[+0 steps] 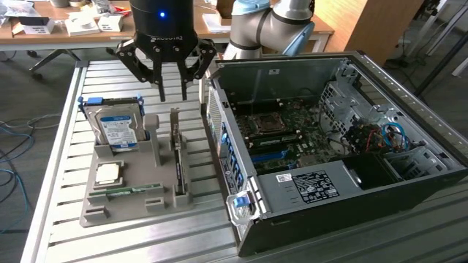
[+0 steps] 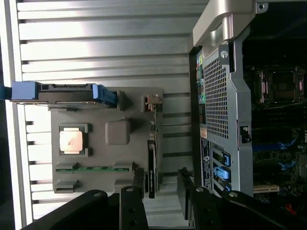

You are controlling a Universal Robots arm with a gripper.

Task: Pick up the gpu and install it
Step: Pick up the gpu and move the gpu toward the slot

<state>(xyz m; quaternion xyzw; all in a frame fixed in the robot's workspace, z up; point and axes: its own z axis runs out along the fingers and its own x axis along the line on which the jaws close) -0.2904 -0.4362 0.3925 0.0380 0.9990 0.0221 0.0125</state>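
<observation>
On the exterior view's right, the open computer case [image 1: 343, 219] awaits its card. Left of it, the grey holder [image 1: 117, 211] holds the gpu [image 1: 176, 159] edge-on, ungrasped, below the gripper [image 1: 172, 96], jaws apart.

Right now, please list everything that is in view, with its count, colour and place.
gpu: one, dark, standing on edge in the holder, on the side nearest the computer case.
hard drive: one, silver with blue label, upright in the holder.
processor chip: one, pale metal, flat in the holder.
memory stick: one, green, on edge in the holder.
holder: one, grey, on the table.
computer case: one, black, open, exterior view's right.
table: one, silver, slatted.
robot arm: one, grey, behind the case.
hand: one, black, open, above the holder, holding nothing.
</observation>
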